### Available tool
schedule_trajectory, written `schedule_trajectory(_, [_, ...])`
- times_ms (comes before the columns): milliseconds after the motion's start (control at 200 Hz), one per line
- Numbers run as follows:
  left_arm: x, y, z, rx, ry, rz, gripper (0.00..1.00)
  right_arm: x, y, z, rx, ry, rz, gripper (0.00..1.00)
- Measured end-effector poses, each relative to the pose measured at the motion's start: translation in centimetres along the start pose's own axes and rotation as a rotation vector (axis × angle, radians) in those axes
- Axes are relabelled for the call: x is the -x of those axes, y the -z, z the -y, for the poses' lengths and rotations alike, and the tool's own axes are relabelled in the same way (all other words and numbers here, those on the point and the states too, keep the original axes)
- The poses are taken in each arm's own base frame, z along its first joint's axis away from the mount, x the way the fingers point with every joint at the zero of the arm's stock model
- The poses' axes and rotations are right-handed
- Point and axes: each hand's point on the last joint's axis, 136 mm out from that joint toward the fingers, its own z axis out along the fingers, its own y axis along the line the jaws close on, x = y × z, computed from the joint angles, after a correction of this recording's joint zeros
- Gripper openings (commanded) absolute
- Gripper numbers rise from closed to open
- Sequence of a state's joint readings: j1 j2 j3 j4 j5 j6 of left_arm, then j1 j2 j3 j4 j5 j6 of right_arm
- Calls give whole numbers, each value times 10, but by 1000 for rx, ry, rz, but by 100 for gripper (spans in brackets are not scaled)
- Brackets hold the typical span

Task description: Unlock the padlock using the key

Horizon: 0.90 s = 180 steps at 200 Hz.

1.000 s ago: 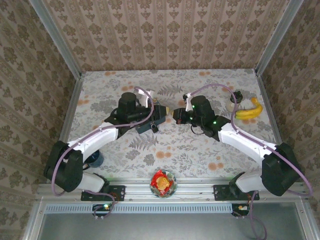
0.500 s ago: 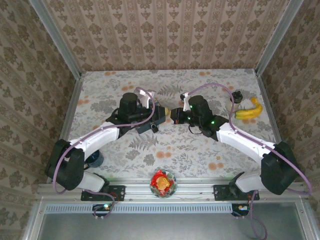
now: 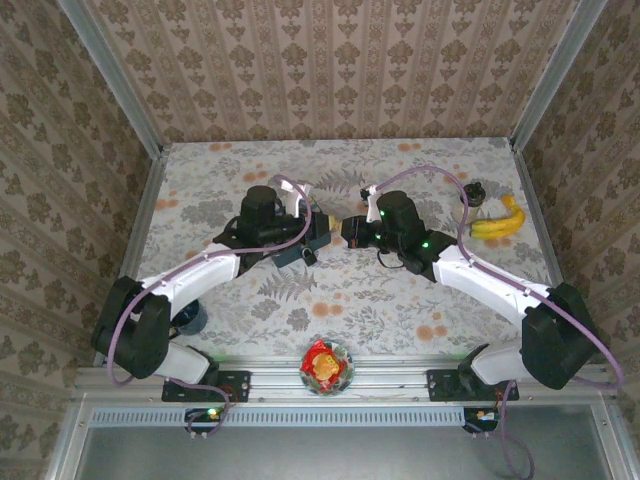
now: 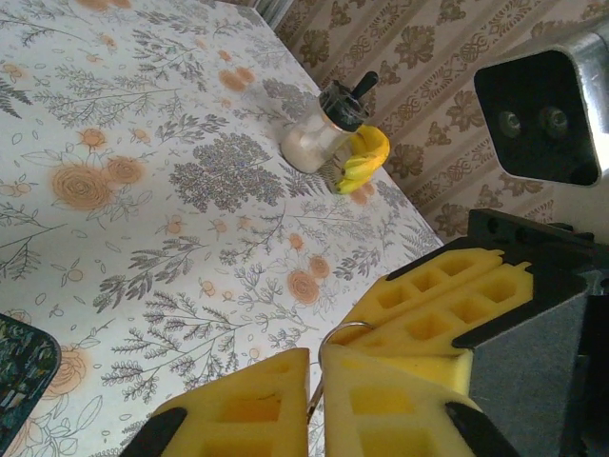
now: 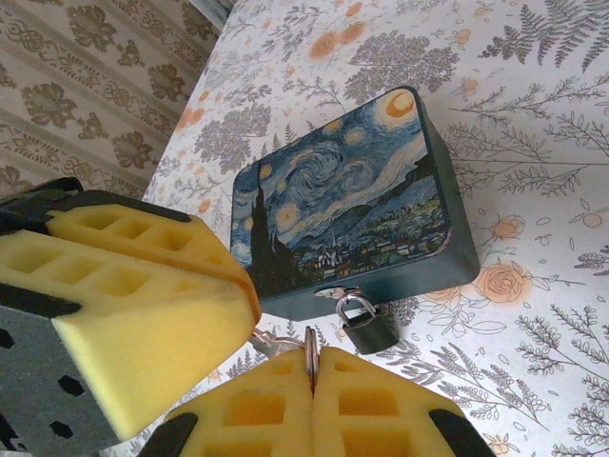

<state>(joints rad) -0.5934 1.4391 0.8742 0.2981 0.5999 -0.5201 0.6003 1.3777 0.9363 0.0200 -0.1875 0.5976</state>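
1. Hanging off the hasp on the near wall of the Starry Night tin (image 5: 343, 200), the padlock (image 5: 369, 329) lies against the floral table (image 5: 533, 143). Its shackle runs up into the hasp and its body points away from the tin, toward the arm bases.
2. Looks: tiny, with a dark body and a silver shackle. The shackle looks closed, so it is not yet unlocked. The keyhole can't be seen; my guess is that it's on the free end of the body.
3. Right wrist view: the padlock sits just beyond the tips of the right gripper (image 5: 312, 373), slightly to their right. It is near them but not touching.
4. Right jaws are pressed together on the key ring (image 5: 309, 343). The key blade is buried in the foam, so I can't tell its orientation.
5. Left gripper (image 4: 314, 381) jaws are also clamped tight, with thin metal in the seam and the ring loop just above the pads. Both grippers are on the same ring, tip to tip, which reads as a handover.
6. Overhead view: the grippers meet over the tin's right end, and the padlock is just on the near side of them. The left gripper is marginally nearer.
7. Next move turns on the key entering along the body's long axis, from the free end toward the tin. One gripper has to let go first, and the ring may swivel when it does.
8. Further out, a small capped bottle (image 4: 319, 133) and a banana (image 4: 366, 157) sit well apart at the far right.
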Motion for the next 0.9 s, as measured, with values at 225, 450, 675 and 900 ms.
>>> schedule_trajectory(225, [0, -1, 1, -7, -10, 1, 0, 0, -1, 1, -5, -1, 0, 0])
schedule_trajectory(450, [-3, 2, 1, 8, -70, -11, 0, 0, 0, 5, -28, 7, 7, 21])
schedule_trajectory(675, [5, 23, 6, 85, -199, -16, 0, 16, 29, 8, -85, 34, 88, 34])
schedule_trajectory(900, [25, 47, 32, 87, -346, 4, 0, 26, 70, 23, -164, 50, 173, 40])
